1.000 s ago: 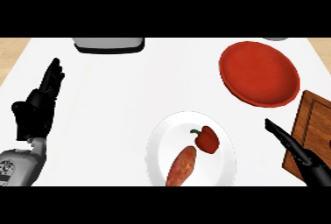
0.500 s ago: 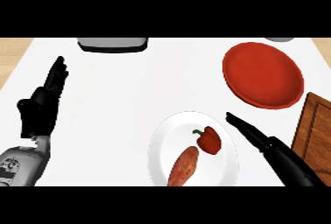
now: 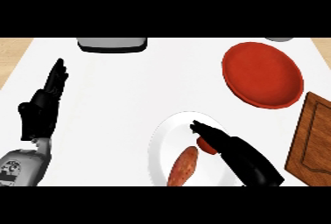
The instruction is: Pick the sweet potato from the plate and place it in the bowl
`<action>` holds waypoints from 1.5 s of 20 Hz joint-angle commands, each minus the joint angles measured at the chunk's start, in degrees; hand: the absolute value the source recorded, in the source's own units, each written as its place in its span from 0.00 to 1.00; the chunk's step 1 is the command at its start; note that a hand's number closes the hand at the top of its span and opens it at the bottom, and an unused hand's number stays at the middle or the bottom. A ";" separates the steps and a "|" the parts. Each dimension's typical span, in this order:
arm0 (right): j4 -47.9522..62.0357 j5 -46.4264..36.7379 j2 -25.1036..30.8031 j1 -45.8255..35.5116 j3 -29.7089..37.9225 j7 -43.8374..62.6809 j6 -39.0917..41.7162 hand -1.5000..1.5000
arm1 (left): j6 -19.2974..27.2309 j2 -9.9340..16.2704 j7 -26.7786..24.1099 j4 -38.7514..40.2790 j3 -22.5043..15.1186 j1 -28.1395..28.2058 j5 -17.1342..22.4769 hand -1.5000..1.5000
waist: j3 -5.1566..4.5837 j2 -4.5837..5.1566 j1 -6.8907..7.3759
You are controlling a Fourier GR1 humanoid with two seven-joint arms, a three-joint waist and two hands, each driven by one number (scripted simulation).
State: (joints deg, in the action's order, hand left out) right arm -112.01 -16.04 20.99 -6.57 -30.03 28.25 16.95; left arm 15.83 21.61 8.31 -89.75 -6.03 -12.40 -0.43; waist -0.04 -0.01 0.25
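An orange sweet potato point(image 3: 184, 166) lies on the white plate point(image 3: 163, 140) near the counter's front, its lower end cut off by the view's edge. Beside it sits a red pepper point(image 3: 207, 145), mostly covered by my right hand point(image 3: 241, 156). That hand stretches over the plate with straight fingers pointing up-left, just right of the sweet potato and holding nothing. The red bowl point(image 3: 262, 72) stands at the back right. My left hand point(image 3: 42, 109) rests open at the left edge, fingers up.
A wooden cutting board point(image 3: 313, 136) lies at the right edge beside the plate. A grey appliance point(image 3: 112, 43) stands at the back left, and a small grey object point(image 3: 279, 39) peeks in behind the bowl.
My right hand has moved left from the cutting board's edge onto the plate and now covers most of the red pepper. The left hand has hardly moved.
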 commanded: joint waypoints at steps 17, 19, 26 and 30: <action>17.62 -13.82 -12.53 -1.89 -0.49 -3.14 3.84 0.00 | -5.41 -4.97 4.85 -5.81 4.23 1.34 -5.95 0.50 | 0.05 -0.03 -0.20; 24.46 -18.03 -16.76 -2.53 -3.46 -5.02 -0.57 0.00 | -4.11 -6.26 5.17 -4.88 4.12 0.22 -7.50 0.50 | 0.05 0.00 -0.14; 29.86 -23.66 -15.76 -3.61 -4.13 -13.45 -1.87 1.00 | -8.02 -5.44 3.45 -5.36 7.00 1.73 -6.04 0.50 | 0.05 -0.02 -0.04; 29.35 -25.17 -16.99 -3.39 -1.59 -14.94 -1.87 1.00 | -9.35 -6.31 -1.49 3.10 9.61 -1.85 -6.49 0.50 | 0.04 0.02 -0.32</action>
State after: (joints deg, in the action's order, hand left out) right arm -84.31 -39.68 4.57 -10.82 -32.31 15.68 15.06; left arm 8.38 15.18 9.96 -90.96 1.34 -12.85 -7.30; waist -0.18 -0.45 0.03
